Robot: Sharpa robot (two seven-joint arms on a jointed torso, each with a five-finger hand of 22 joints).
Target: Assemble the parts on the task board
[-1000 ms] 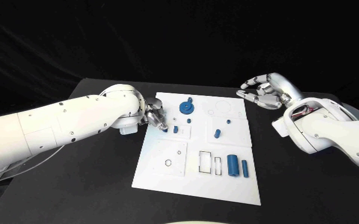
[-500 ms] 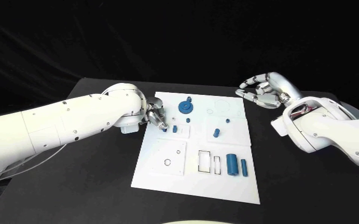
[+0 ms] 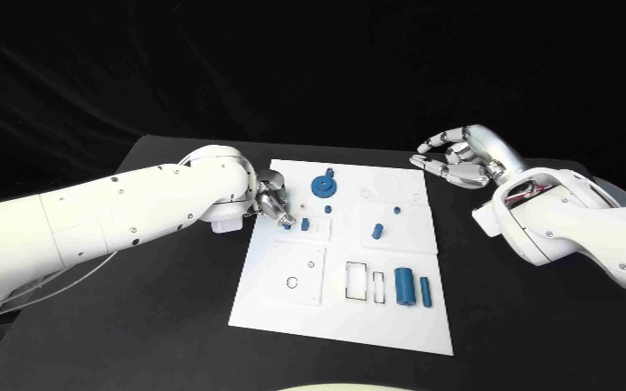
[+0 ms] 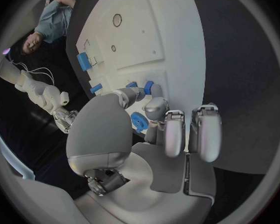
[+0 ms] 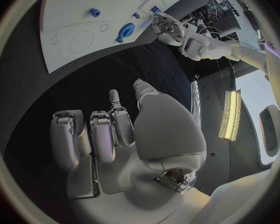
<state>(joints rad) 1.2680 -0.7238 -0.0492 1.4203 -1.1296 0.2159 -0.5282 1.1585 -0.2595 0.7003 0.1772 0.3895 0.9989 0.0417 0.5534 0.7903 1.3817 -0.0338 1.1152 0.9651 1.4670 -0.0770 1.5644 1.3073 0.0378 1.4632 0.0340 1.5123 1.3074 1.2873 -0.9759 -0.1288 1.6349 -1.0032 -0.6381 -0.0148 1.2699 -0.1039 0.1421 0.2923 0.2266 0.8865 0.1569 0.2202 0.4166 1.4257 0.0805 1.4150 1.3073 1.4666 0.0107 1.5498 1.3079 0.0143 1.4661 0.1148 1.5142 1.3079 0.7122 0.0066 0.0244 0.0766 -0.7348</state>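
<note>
Looking down from the head view, the white task board [image 3: 342,260] lies lengthwise on the black table [image 3: 156,319], its long axis running near to far. The left hand [image 3: 273,201] sits at the board's left edge, toward the far end, fingers bunched down beside a small blue peg [image 3: 306,224] that stands on the board; whether it pinches anything I cannot tell from here. A blue gear [image 3: 324,187] lies just beyond it. Toward the near right, a blue cylinder [image 3: 406,288] and a thinner blue bar [image 3: 427,292] lie side by side, both long axes pointing near to far. A short blue piece [image 3: 377,231] sits mid-board, tilted slightly. The right hand [image 3: 457,161] hovers off the board's far right corner, fingers curled inward, holding nothing.

From the left wrist view, the left hand [image 4: 154,129] has thumb and fingertip closed against a small blue part [image 4: 147,88] at the board [image 4: 146,30]; the gear [image 4: 139,121] shows just behind the fingers.

From the right wrist view, the right hand [image 5: 121,139] is over bare table, fingers bent in together, empty. The board [image 5: 77,15] lies well apart from it.
</note>
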